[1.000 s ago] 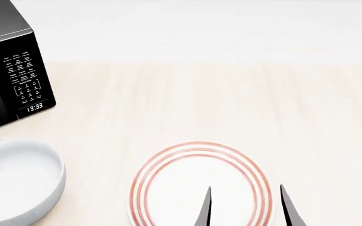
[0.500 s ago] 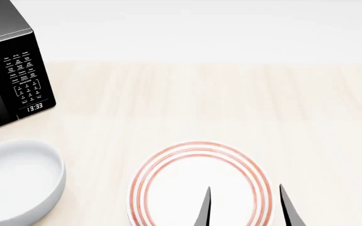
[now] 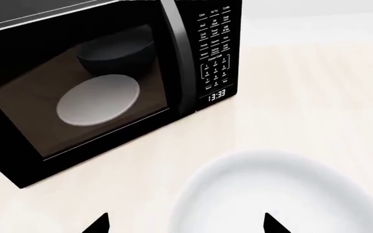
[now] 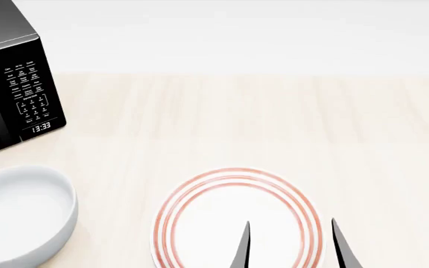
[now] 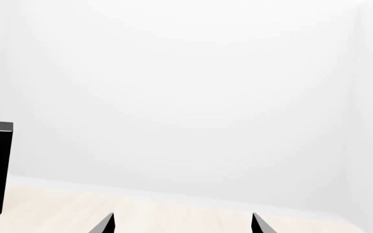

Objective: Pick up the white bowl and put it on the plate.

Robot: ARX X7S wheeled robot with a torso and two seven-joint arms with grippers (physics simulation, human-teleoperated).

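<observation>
Bowl [image 4: 20, 215], the white bowl, sits upright, mouth up, beside plate [image 4: 237, 220].

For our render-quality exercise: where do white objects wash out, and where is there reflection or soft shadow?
Head view: the white bowl is softly shaded inside; the plate looks flat, marked by red rings. Left wrist view: bowl rim blurs into the table; the microwave window is dim.

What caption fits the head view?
Bowl sits left of plate; open right gripper above plate.

Bright, even, washed-out render; soft faint shadows, sharp focus, no edge distortion.
</observation>
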